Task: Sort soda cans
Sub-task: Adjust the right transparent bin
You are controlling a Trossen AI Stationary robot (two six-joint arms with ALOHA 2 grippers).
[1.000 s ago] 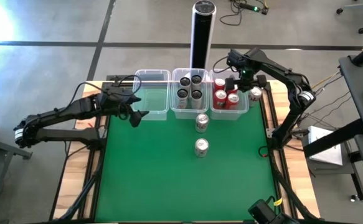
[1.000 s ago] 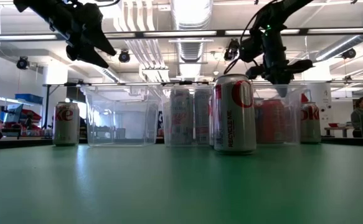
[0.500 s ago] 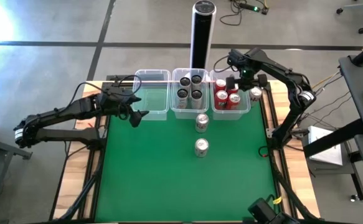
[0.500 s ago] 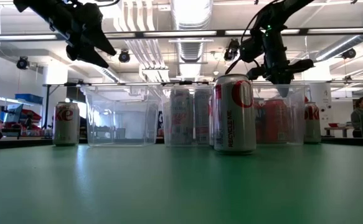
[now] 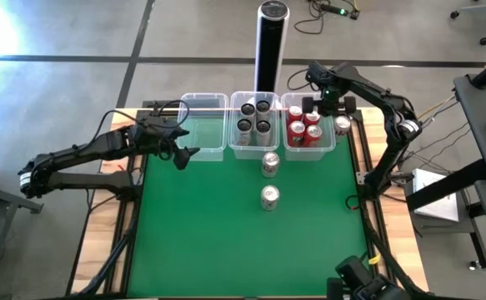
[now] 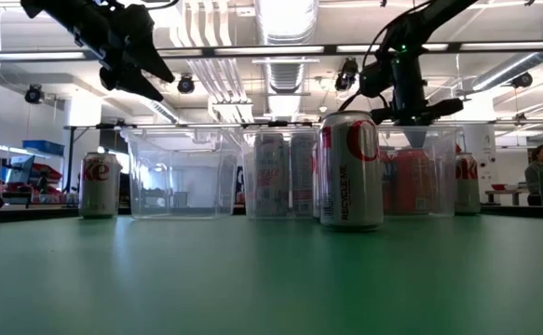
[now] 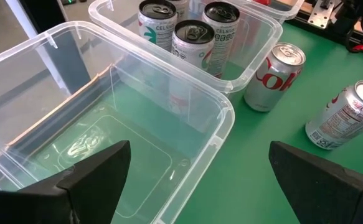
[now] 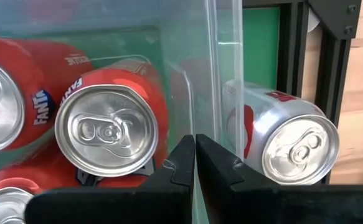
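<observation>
Three clear bins stand in a row at the far edge. The left bin (image 5: 202,127) is empty, the middle bin (image 5: 255,118) holds several dark soda cans (image 7: 193,38), and the right bin (image 5: 306,127) holds several red cans (image 8: 109,127). Two silver cans (image 5: 270,163) (image 5: 268,197) stand on the green mat, and a third (image 8: 293,146) stands just outside the right bin. My right gripper (image 8: 195,149) hangs shut above that bin's right wall. My left gripper (image 7: 200,180) hovers open over the empty bin's near left corner, holding nothing.
A tall black-and-silver post (image 5: 270,42) rises behind the middle bin. In the low view another silver can (image 6: 99,184) stands at the left, beside the empty bin. The green mat (image 5: 226,242) spreads out toward the near edge.
My right gripper has moved a little toward the far edge above the right bin, and a red can that it covered now shows in the high view.
</observation>
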